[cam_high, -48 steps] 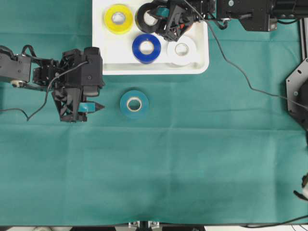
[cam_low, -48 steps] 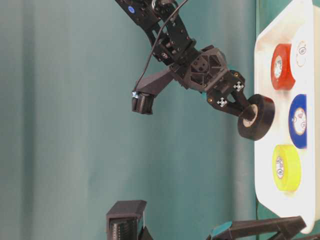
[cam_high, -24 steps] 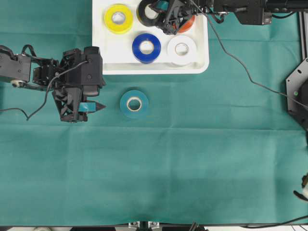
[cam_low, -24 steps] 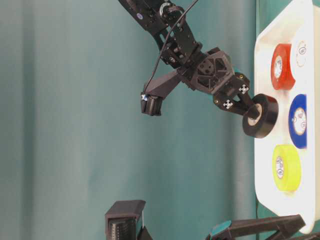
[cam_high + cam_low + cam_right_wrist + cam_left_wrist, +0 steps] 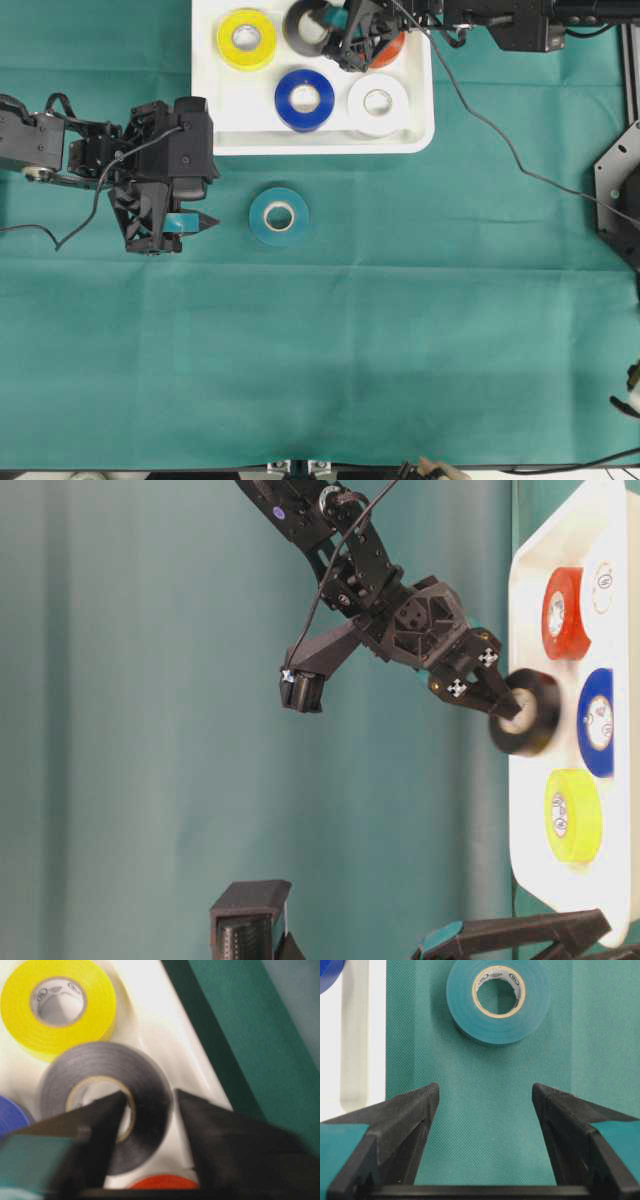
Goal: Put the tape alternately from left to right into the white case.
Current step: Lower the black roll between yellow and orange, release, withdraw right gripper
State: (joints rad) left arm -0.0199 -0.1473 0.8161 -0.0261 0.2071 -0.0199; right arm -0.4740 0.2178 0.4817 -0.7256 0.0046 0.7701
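Green cloth covers the whole table, and the white case [image 5: 420,140] sits at its far edge so both arms can reach it. Yellow [image 5: 246,39], blue [image 5: 305,99], white [image 5: 378,103] and orange-red [image 5: 561,612] rolls already lie flat inside. Over the case's far side the right gripper [image 5: 345,35] has its fingers parted around the wall of the black roll [image 5: 107,1100], one finger through the core; the roll looks blurred, as if just let go. Only the teal roll [image 5: 279,215] remains on the cloth, just near of the case. The left gripper [image 5: 485,1110] waits with jaws spread wide and empty, aimed straight at it, probably ready for its turn.
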